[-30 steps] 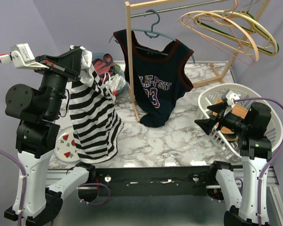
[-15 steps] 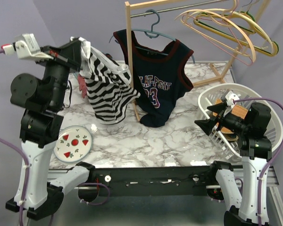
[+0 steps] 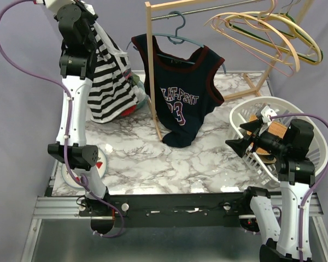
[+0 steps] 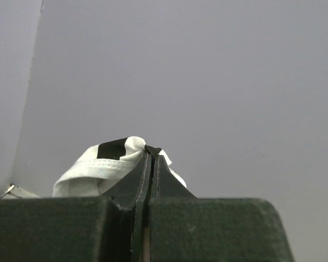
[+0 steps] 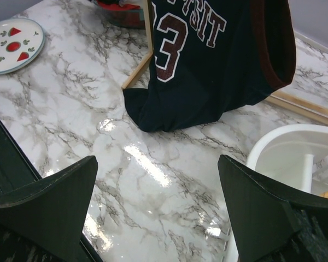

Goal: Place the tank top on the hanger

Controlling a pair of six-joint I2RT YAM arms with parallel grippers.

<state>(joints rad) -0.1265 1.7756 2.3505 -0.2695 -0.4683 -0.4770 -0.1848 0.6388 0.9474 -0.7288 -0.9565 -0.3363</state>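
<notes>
The dark navy tank top (image 3: 183,93) with red trim and number 23 hangs on the thin grey-blue hanger (image 3: 177,34), whose hook is over the rail at the back; its hem rests on the table. It also shows in the right wrist view (image 5: 208,65). My left gripper (image 3: 90,24) is raised high at the far left, shut on a black-and-white striped garment (image 3: 110,82) that hangs from it; its pinched edge shows in the left wrist view (image 4: 112,164). My right gripper (image 3: 241,136) is open and empty, held above the table's right side, by the white basket.
A wooden rack post (image 3: 152,71) stands in front of the tank top. Beige, pink and green hangers (image 3: 268,33) hang at the back right. A white basket (image 3: 251,117) sits on the right. A strawberry plate (image 3: 101,164) lies at the near left, red clothes (image 3: 130,108) behind.
My left arm has swung back, carrying the striped garment from the middle left to the far left corner. The right arm has not moved.
</notes>
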